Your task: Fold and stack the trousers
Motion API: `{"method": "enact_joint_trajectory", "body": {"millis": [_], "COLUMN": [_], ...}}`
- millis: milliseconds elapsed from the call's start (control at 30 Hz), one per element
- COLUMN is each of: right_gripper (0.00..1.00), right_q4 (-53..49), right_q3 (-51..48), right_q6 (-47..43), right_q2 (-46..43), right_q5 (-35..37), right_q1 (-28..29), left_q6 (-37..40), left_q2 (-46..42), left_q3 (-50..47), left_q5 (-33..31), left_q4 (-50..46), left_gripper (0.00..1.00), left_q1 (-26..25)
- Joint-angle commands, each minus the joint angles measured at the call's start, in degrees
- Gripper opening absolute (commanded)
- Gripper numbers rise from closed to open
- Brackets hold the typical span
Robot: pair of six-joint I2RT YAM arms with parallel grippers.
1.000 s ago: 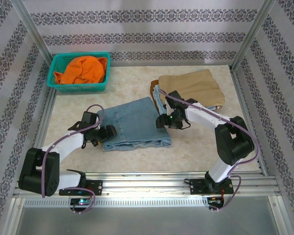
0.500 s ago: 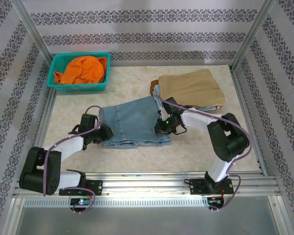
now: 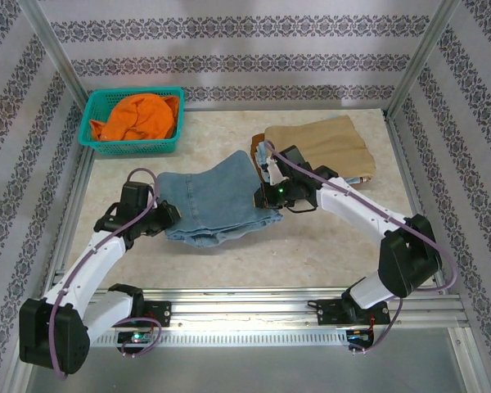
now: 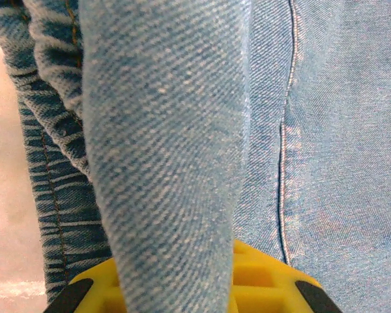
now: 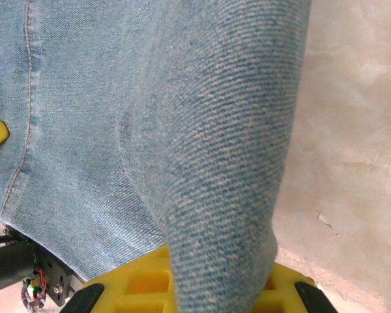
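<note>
The trousers (image 3: 217,196) sit folded mid-table (image 3: 327,241), their long axis running side to side between my hands. My left hand (image 3: 160,219) is pinched on a fold of denim at the left end, and my right hand (image 3: 267,195) is clamped on one at the right end. The tan stack (image 3: 319,143) lies behind and to the right, nearer my right hand, so I judge the carry goes that way.
</note>
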Motion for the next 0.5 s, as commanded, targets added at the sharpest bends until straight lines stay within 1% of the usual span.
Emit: {"method": "enact_joint_trajectory", "body": {"millis": [0,100,233,367,400,433,467], "right_gripper": [0.00,0.00,0.00,0.00,0.00,0.00,0.00], "right_q4": [-2.7,-2.8,-0.1,3.1,3.3,3.6,3.9], "right_q3": [3.1,2.5,-1.9,-6.9,-7.8,-8.3,-9.0], "right_q6": [-1.2,-1.3,-0.5,0.8,0.7,0.7,0.6], "right_q2": [-1.7,-1.4,0.0,1.1,1.5,1.7,1.9], "right_q5": [4.5,3.9,2.2,1.2,1.3,1.4,1.3], "right_q1": [-0.6,-1.0,-1.1,-1.1,-1.1,-1.1,-1.1], "left_q6": [0.0,-0.7,-2.8,-4.5,-4.4,-4.4,-4.2], "left_q2": [-1.6,-1.4,-1.3,-3.6,-3.9,-3.9,-3.7], "left_q3": [2.2,0.9,-6.2,-10.8,-11.4,-11.7,-11.9], "left_q5": [-2.4,-2.3,-1.1,-3.3,-3.9,-4.4,-5.1], "left_q4": [-4.1,-4.2,-0.2,0.6,0.5,0.2,-0.4], "left_gripper": [0.00,0.00,0.00,0.00,0.08,0.32,0.53], "left_q1": [-0.1,-0.1,-0.1,0.0,-0.1,-0.1,-0.1]}}
